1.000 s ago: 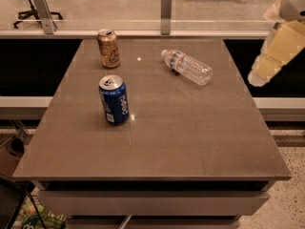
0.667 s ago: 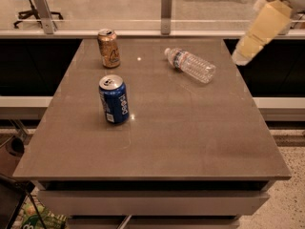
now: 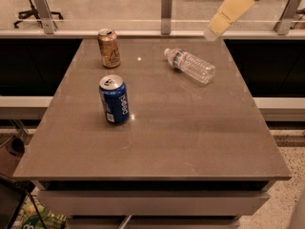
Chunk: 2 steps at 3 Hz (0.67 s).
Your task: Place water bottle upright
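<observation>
Water bottle (image 3: pixel 190 66): lying sideways, 1 o'clock on bench (image 3: pixel 181 142)
Hand (image 3: pixel 213 31): aloft, 1 o'clock, apart from bottle; grip cannot be told
Pepsi can (image 3: pixel 114 99): upright, 10 o'clock
Gold can (image 3: pixel 109 48): upright, 11 o'clock

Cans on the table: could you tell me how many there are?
2: gold can back left; blue can in front of it. The hand hovers above the table's far right corner.

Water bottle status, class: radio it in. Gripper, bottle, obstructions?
Gripper high over the far right edge of the table, off the water bottle. Water bottle on its side, cap pointing far-left. Gold can and blue can upright to its left, apart, not blocking.
</observation>
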Tool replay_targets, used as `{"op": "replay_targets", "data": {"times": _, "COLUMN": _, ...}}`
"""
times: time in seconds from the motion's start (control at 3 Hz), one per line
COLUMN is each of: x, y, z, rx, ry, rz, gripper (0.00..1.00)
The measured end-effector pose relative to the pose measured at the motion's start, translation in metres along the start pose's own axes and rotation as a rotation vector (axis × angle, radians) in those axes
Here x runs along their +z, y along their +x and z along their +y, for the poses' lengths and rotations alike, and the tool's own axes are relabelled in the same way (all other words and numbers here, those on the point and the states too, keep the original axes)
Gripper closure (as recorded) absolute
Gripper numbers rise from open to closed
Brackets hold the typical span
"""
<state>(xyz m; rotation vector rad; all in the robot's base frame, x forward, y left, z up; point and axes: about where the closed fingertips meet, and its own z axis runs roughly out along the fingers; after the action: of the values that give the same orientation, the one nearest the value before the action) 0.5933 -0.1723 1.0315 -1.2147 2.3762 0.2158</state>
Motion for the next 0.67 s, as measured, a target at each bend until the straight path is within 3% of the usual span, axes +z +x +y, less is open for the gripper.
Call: {"op": "replay_targets", "data": {"times": 0.67, "x": 0.044, "y": -0.023, "z": -0.019, "rx": 0.097, "ry": -0.036, "rz": 0.004, "gripper": 0.00}}
